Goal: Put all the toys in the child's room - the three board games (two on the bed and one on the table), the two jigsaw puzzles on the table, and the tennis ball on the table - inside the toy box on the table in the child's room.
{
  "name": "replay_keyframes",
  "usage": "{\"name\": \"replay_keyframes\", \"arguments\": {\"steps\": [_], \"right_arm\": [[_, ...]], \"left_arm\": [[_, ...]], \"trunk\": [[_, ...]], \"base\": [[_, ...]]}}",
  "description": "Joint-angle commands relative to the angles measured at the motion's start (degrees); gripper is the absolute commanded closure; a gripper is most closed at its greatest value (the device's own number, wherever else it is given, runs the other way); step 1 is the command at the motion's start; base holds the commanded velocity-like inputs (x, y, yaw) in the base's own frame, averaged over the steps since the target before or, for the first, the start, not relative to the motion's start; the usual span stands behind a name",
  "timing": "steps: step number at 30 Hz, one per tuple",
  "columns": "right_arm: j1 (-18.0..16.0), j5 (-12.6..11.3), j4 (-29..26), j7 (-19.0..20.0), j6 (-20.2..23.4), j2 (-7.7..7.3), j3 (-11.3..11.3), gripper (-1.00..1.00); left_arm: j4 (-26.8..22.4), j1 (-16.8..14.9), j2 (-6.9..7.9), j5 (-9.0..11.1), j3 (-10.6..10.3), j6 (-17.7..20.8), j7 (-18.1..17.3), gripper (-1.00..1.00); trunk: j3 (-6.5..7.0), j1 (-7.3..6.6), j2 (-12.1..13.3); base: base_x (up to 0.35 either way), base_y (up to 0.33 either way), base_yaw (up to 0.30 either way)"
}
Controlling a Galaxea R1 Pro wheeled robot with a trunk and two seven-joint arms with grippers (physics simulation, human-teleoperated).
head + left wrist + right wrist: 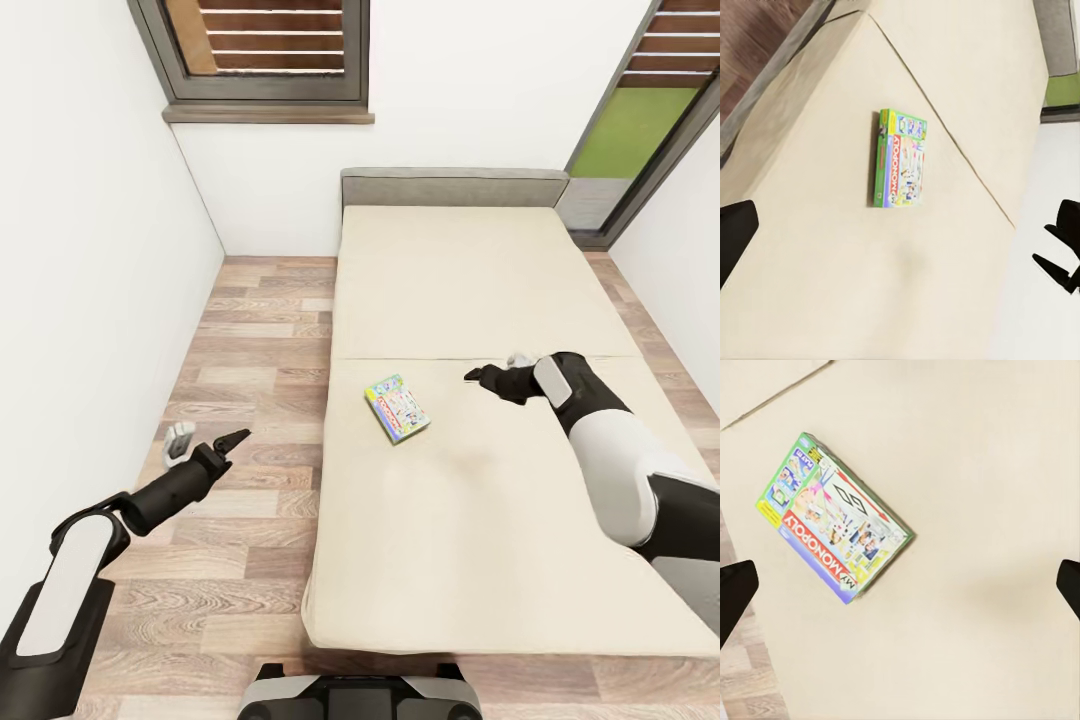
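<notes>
One board game on the bed; both pincers empty.

A flat rectangular Monopoly box [397, 408], glossy, with a green edge and a multicoloured printed lid, lay face up on the smooth beige mattress of the bed [480, 280], just below the seam and near the bed's left edge. The headboard [455, 186] was grey and padded-looking. The right pincer [487, 377], dark with fingers spread and released, hovered above the mattress just right of the box. The left pincer [205, 439], fingers also parted, both dark, hung over the wood-plank floor [250, 330] beside the bed.
</notes>
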Motion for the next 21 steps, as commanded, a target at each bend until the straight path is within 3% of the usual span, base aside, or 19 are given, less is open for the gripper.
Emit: {"name": "replay_keyframes", "arguments": {"steps": [1,3,9,10,12,13,15,17,21], "right_arm": [[-0.07,0.48,-0.01,0.3,0.26,0.04,-0.41,-1.0],[-0.85,0.49,0.6,-0.18,-0.06,0.52,-0.41,-1.0],[-2.9,0.47,2.02,-1.08,-0.79,2.08,-0.43,-1.0],[-2.9,0.47,2.02,-1.08,-0.79,2.08,-0.43,-1.0],[-3.42,0.46,2.35,-1.23,-0.97,2.84,-0.43,-1.0],[-3.42,0.46,2.35,-1.23,-0.97,2.84,-0.43,-1.0],[-3.6,0.45,2.43,-1.3,-1.05,3.31,-0.43,-1.0],[-3.87,0.47,2.41,-1.43,-1.14,4.27,-0.43,-1.0],[-4.04,0.47,2.24,-1.5,-1.19,5.11,-0.44,-1.0]], "left_arm": [[-0.07,-0.03,0.01,0.63,0.06,0.25,0.52,-1.0],[-0.07,-0.12,0.26,1.17,0.35,0.54,0.54,-1.0],[-0.12,-0.46,0.96,5.59,2.13,2.25,0.73,-1.0],[-0.12,-0.46,0.96,5.59,2.13,2.25,0.73,-1.0],[-0.13,-0.65,1.64,7.74,2.95,3.8,0.76,-1.0],[-0.13,-0.65,1.64,7.74,2.95,3.8,0.76,-1.0],[-0.14,-0.85,2.28,8.5,3.24,4.61,0.77,-1.0],[-0.14,-1.39,3.85,9.64,3.49,5.96,0.78,-1.0],[-0.15,-1.83,5.14,10.52,3.47,6.83,0.84,-1.0]], "trunk": [[-0.08,0.03,-0.09],[-0.08,0.03,-0.09],[-0.08,0.03,-0.09],[-0.08,0.03,-0.09],[-0.08,0.03,-0.09],[-0.08,0.03,-0.09],[-0.08,0.03,-0.09],[-0.08,0.03,-0.09],[-0.09,0.03,-0.09]], "base": [[0.0,0.0,0.0],[0.0,0.0,0.0],[0.0,0.0,0.0],[0.0,0.0,0.0],[0.0,0.0,0.0],[0.0,0.0,0.0],[0.0,0.0,0.0],[0.0,0.0,0.0],[0.0,0.0,0.0]]}}
